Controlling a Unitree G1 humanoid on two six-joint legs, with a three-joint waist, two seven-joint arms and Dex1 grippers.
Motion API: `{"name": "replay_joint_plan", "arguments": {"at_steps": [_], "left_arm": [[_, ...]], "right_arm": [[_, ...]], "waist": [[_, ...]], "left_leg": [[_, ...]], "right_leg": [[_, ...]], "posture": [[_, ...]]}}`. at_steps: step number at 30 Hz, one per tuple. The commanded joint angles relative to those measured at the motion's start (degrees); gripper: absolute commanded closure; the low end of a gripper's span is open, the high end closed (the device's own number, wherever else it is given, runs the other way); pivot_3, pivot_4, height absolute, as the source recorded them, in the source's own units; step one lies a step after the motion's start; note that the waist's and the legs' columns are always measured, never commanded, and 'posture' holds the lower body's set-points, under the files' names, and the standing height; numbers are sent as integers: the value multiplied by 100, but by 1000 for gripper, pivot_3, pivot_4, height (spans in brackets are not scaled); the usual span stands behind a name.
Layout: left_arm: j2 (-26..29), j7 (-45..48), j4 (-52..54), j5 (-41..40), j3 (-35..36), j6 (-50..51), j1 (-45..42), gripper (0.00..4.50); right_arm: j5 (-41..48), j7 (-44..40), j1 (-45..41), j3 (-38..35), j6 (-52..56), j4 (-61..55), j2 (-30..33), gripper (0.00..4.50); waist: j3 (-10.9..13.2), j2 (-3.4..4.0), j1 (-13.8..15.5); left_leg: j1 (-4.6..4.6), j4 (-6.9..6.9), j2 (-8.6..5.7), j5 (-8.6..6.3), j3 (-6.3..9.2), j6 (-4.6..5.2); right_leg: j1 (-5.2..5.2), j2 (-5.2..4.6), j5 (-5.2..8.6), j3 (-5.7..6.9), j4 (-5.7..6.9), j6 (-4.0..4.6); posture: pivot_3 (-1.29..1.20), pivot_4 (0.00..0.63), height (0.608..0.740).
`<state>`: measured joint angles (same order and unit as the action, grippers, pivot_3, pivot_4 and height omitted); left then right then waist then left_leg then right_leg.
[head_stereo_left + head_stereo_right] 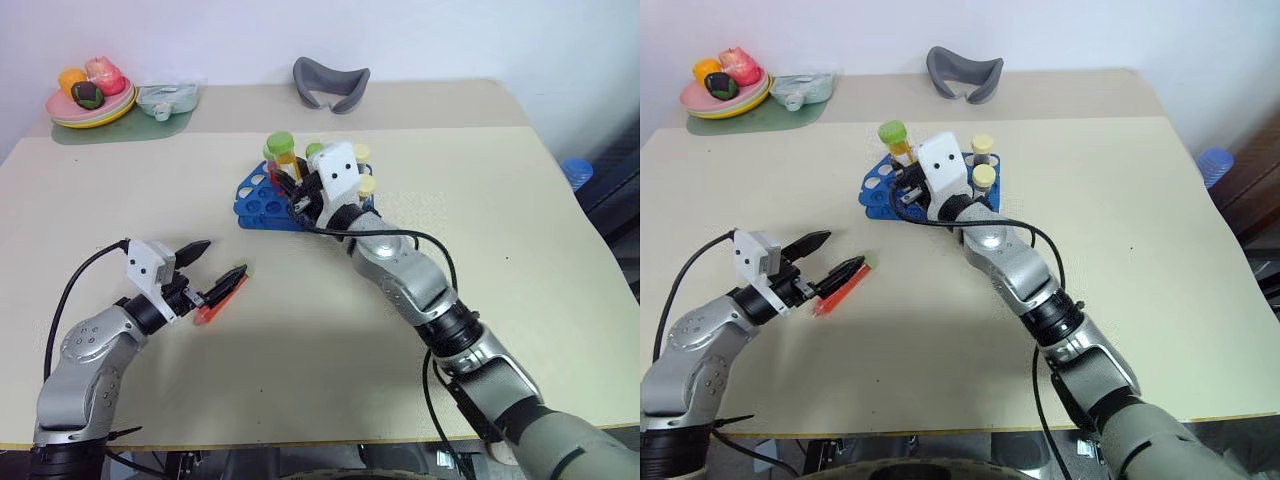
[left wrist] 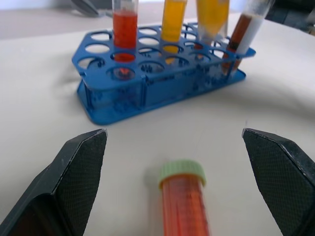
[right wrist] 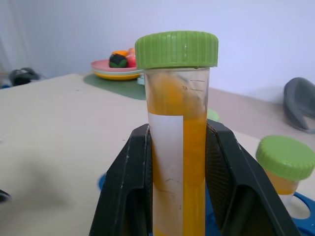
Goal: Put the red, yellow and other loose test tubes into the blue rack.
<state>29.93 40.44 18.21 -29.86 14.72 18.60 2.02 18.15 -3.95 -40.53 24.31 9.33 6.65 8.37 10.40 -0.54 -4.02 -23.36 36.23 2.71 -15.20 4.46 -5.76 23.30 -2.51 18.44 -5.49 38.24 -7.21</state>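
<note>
Two black fingers of the right pincer point(image 3: 179, 196) are clamped on the yellow tube point(image 3: 178, 147), which stands upright between them with its green cap on top, held above the blue rack point(image 1: 262, 200). Other capped tubes stand in the rack's holes just beside it, among them a red one point(image 2: 125, 29), more yellow ones and a dark brown one point(image 2: 241, 32) at one end.

Nearer the robot and to its left, the left pincer point(image 1: 222, 262) is spread wide and level over the tabletop point(image 1: 300, 360). The red tube point(image 2: 184, 201) with a pale green cap lies flat on the tabletop between its fingers, cap toward the rack; whether a finger touches it I cannot tell.

At the far left corner sits a plate of toy fruit point(image 1: 90, 95) on a green mat, with a grey curved object point(image 1: 330, 85) along the far edge.
</note>
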Motion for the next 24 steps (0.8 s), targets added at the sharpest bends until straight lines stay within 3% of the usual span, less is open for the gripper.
{"name": "replay_joint_plan", "arguments": {"at_steps": [1,11,24], "left_arm": [[23,-47,185,-105,125,-41,-48,0],[143,-86,432,-246,119,106,33,0],[205,-87,586,-292,113,221,104,0]], "right_arm": [[-425,-124,52,-337,-653,230,-265,3541],[-1135,-150,209,-882,-1223,1106,-784,3541],[-1416,-407,158,-1179,-1440,1549,-1210,3541]], "waist": [[0,0,-11],[0,1,-16],[0,1,-19]], "left_leg": [[0,0,0,0,0,0],[4,0,0,3,0,-5],[11,1,1,5,0,-9]], "right_leg": [[0,0,0,0,1,0],[0,1,0,-1,9,0],[-4,1,0,-1,17,0]], "posture": [[0,150,740],[0,150,740],[0,150,740]]}}
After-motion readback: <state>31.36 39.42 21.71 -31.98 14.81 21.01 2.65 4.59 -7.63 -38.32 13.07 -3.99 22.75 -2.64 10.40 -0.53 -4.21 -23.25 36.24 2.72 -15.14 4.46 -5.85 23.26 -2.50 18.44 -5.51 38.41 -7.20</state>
